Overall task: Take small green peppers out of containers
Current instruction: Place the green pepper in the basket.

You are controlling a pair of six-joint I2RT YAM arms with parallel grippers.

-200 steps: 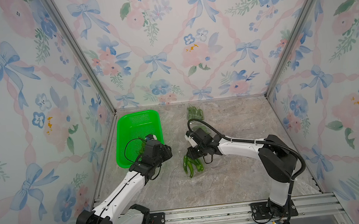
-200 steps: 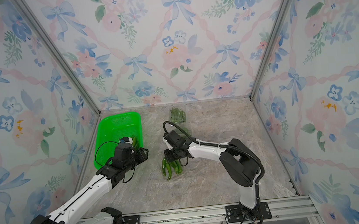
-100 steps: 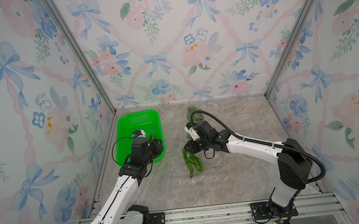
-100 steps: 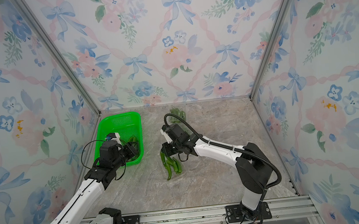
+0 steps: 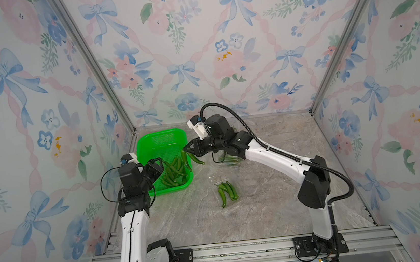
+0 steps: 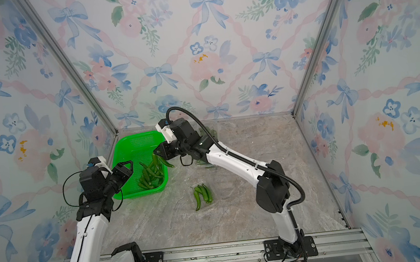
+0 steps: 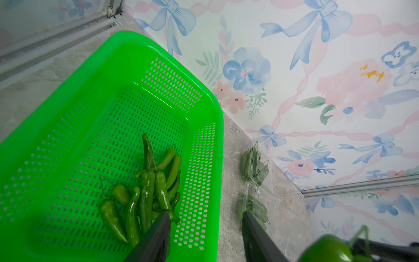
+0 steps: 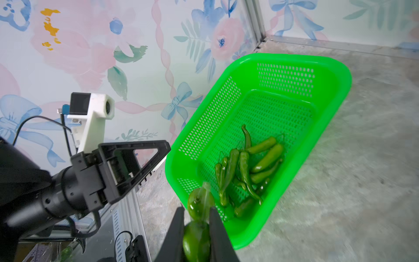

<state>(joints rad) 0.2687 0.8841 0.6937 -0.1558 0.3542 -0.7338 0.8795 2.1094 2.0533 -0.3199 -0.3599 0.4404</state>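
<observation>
Worktop point(image 5: 270, 210): grey, marbled surface that carries all items below.
Nearest container point(image 5: 239, 194): shallow box of clear plastic, lying near the middle of the worktop. It holds about four small green peppers point(image 5: 226, 190). These are slim, glossy, dark green and slightly curved, with thin stems, and they lie side by side.
Left claw point(image 5: 159, 164): jaws apart at a middling width with nothing between them. It is poised above the near left corner of the basket.
Basket point(image 5: 161, 132): bright green perforated plastic, at the far left of the worktop against the side wall. A heap of peppers point(image 5: 173, 171) lies at its near right end, of the same slim, glossy kind.
Right claw point(image 5: 187, 150): jaws narrow, pinching what look like two held peppers point(image 8: 200, 203). They dangle just above the basket's right rim.
Middle container point(image 5: 229, 161): clear box beneath the right forearm, partly hidden, with green peppers showing inside.
Far container point(image 6: 208, 131): clear box close to the back wall, behind the right arm, with peppers inside. Whether its lid is shut cannot be told.
</observation>
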